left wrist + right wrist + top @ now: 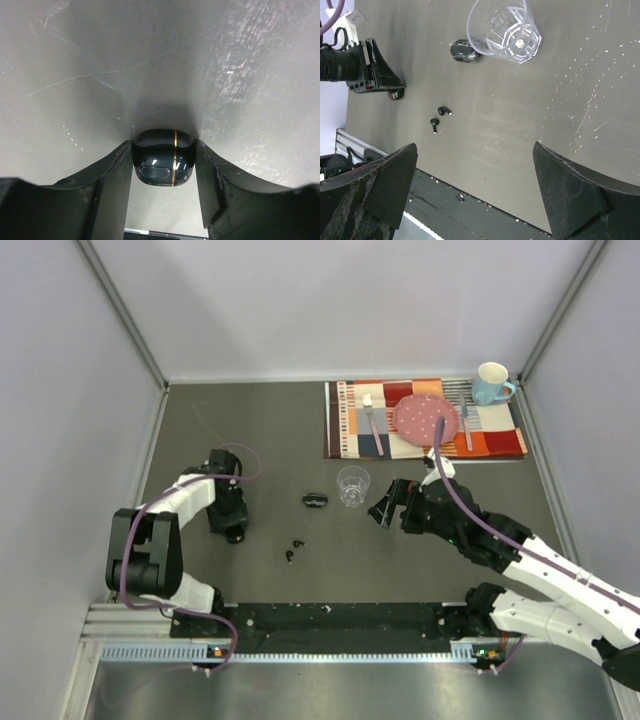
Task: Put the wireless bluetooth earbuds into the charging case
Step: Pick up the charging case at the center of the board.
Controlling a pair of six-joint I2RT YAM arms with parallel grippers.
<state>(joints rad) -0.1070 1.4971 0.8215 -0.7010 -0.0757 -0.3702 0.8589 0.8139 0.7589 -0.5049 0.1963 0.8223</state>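
Note:
Two tiny black earbuds (298,543) (290,557) lie side by side on the grey table in front of the arms; the right wrist view shows them too (444,110) (435,123). No other earbuds show. My left gripper (235,531) is down at the table, left of the earbuds, shut on a glossy black charging case with a gold seam (162,157), closed. A second black case (316,500) lies next to the clear plastic cup (352,485). My right gripper (385,507) is open and empty, just right of the cup, its fingers (385,185) wide apart above the table.
A striped placemat (350,425) at the back right carries a pink plate (425,418), a fork and a knife, with a blue mug (491,383) at its corner. A black rail (330,620) runs along the near edge. Grey walls enclose the table.

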